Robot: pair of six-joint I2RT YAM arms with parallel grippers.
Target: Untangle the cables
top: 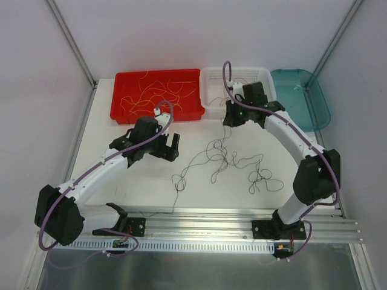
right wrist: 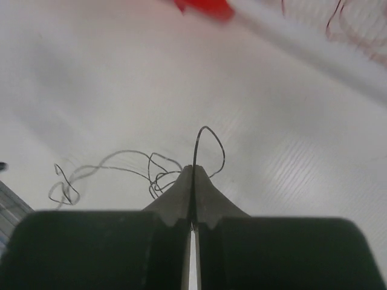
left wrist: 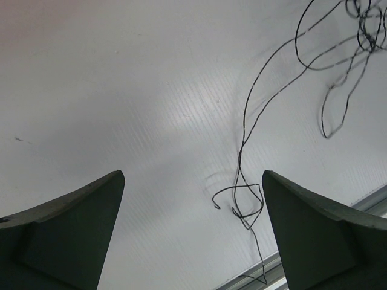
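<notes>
Thin black cables (top: 230, 160) lie in a loose tangle on the white table between the arms. My right gripper (top: 231, 116) hangs above their far end, near the white basket. In the right wrist view it (right wrist: 193, 169) is shut on a black cable (right wrist: 208, 130), which loops out from between the fingertips, and more strands (right wrist: 158, 175) trail below. My left gripper (top: 171, 147) hovers left of the tangle. Seen from its wrist, it (left wrist: 192, 175) is open and empty, and a black cable (left wrist: 242, 151) curls on the table between its fingers.
At the back left, a red tray (top: 121, 81) holds yellow-orange wires (top: 157, 93). A white basket (top: 211, 75) with dark red wires (right wrist: 351, 24) stands beside it, then a teal tray (top: 314, 90). An aluminium rail (top: 211, 226) runs along the near edge.
</notes>
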